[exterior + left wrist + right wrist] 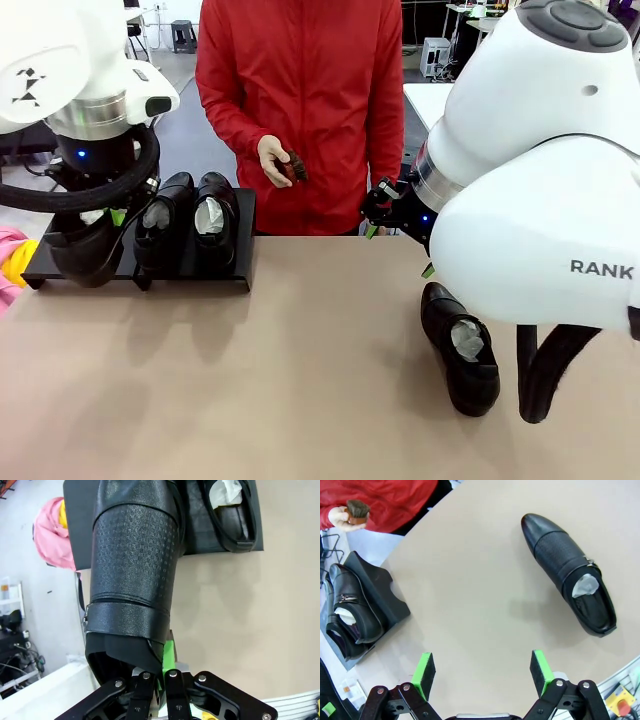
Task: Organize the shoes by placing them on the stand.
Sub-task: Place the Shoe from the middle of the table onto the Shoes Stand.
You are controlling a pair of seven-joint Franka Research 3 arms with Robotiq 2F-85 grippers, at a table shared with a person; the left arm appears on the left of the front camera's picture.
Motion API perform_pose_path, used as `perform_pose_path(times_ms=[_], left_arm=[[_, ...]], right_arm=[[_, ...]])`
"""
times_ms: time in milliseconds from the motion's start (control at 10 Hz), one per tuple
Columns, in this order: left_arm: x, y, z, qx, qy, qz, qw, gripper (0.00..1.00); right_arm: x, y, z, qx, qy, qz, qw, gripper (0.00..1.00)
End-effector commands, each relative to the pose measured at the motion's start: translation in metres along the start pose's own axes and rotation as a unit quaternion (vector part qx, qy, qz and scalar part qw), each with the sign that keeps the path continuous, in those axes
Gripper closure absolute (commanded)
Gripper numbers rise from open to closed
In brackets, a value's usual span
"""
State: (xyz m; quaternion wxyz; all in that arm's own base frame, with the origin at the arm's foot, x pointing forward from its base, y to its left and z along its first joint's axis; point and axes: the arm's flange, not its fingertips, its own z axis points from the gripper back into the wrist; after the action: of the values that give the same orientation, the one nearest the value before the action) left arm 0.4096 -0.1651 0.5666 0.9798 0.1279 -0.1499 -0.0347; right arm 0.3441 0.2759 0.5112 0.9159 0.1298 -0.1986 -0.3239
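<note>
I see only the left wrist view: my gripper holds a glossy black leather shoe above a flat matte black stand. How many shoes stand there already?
Observer: Two. The middle shoe and the end shoe fill the right half of the stand, beside the held shoe.
Operator: Where is the fourth one?
Observer: The fourth shoe lies on the beige table, near the right arm.
Operator: Is the right gripper free?
Observer: Yes, the right gripper, green-padded, is open and holds nothing.
</note>
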Motion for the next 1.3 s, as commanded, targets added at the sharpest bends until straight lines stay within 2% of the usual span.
perform_pose_path(times_ms=[0, 200, 500, 700, 900, 1200], left_arm=[[0.011, 0.01, -0.001, 0.018, -0.033, 0.039, 0.999, 1.0], [0.029, 0.041, -0.013, 0.031, -0.08, 0.064, 0.994, 1.0], [0.075, 0.098, -0.056, 0.023, -0.084, 0.073, 0.994, 1.0], [0.108, 0.123, -0.096, 0.053, -0.066, 0.036, 0.996, 1.0], [0.12, 0.136, -0.131, 0.077, -0.053, 0.035, 0.995, 1.0], [0.117, 0.135, -0.17, 0.068, -0.061, 0.036, 0.995, 1.0]], right_arm=[[0.003, 0.002, 0.001, 0.003, 0.006, 0.009, 1.0, 0.0], [0.003, 0.002, 0.001, 0.003, 0.006, 0.009, 1.0, 0.0], [0.003, 0.002, 0.001, 0.003, 0.006, 0.009, 1.0, 0.0], [0.003, 0.002, 0.001, 0.003, 0.006, 0.009, 1.0, 0.0], [0.003, 0.002, 0.001, 0.003, 0.006, 0.009, 1.0, 0.0], [0.003, 0.002, 0.001, 0.003, 0.006, 0.009, 1.0, 0.0]])
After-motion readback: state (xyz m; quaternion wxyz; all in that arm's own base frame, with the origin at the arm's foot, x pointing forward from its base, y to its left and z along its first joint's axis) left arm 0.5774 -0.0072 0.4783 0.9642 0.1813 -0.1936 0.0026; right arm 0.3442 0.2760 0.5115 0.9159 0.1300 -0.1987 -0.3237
